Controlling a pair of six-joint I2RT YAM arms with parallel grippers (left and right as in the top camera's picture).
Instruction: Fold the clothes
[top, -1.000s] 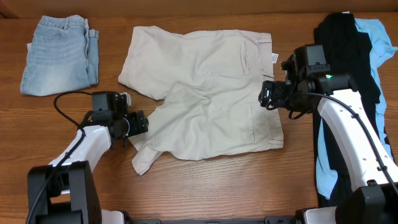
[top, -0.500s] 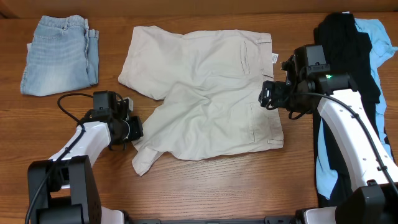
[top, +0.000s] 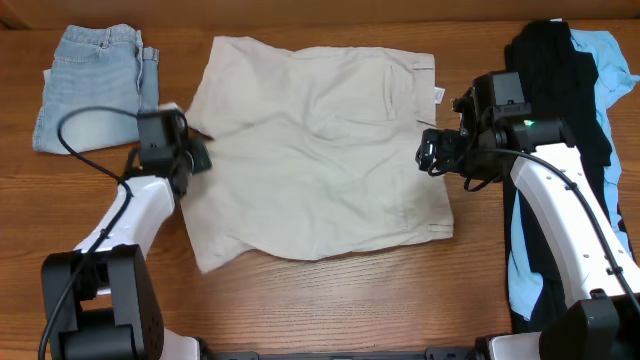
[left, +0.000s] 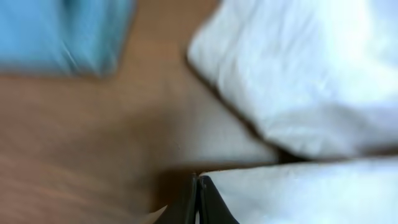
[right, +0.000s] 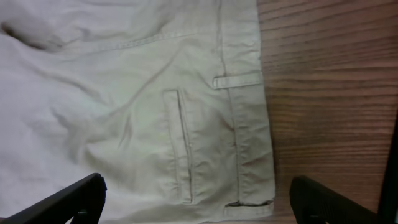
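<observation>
Beige shorts (top: 320, 150) lie spread across the middle of the table, waistband to the right. My left gripper (top: 193, 157) is at their left edge, shut on the hem of the shorts' leg. The blurred left wrist view shows the black fingers pressed together (left: 198, 190) with pale cloth (left: 298, 74) right beside them. My right gripper (top: 430, 152) hovers over the waistband side, open wide. Between its fingers (right: 196, 190), the right wrist view shows the back pocket and belt loops of the shorts (right: 186, 143).
Folded light-blue jeans (top: 95, 85) lie at the back left, and show as a blue blur (left: 62, 31) in the left wrist view. A pile of black (top: 555, 90) and light-blue garments (top: 612, 70) runs down the right edge, under the right arm.
My left gripper shut on the shorts' lower leg and swung up and to the left, pulling that folded leg out flat. The right arm has not moved.
</observation>
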